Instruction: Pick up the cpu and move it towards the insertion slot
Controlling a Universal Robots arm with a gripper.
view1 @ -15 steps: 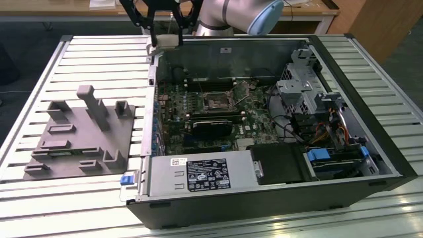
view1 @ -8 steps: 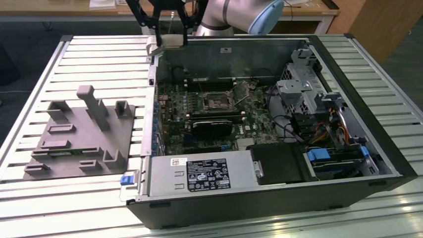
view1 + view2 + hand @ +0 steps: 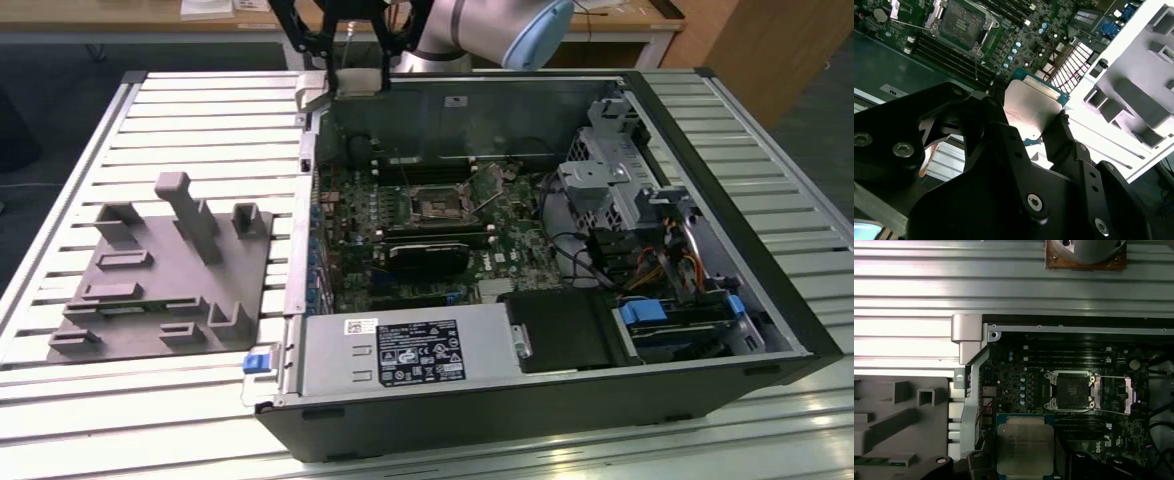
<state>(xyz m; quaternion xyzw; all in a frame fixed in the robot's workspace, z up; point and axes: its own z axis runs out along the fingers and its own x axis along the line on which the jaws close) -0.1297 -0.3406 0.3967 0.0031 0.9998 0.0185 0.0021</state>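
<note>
We see gripper (image 3: 1041, 125) clamped on cpu (image 3: 1031, 111), mid-frame in second wrist view; insertion slot (image 3: 960, 21) upper left. Our worry: thin edge grip, chip could tilt, slip onto motherboard (image 3: 1044, 35).

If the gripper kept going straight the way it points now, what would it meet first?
Probably the motherboard beside the insertion slot, not the slot itself. The gripper, jaws shut on the cpu, points into the open case; depth is unclear.

Arm reaches in from the far side of the table. Gripper (image 3: 350, 48) hangs above the case's back corner, black fingers (image 3: 1066, 145) clamped on the cpu (image 3: 1030, 111).
</note>
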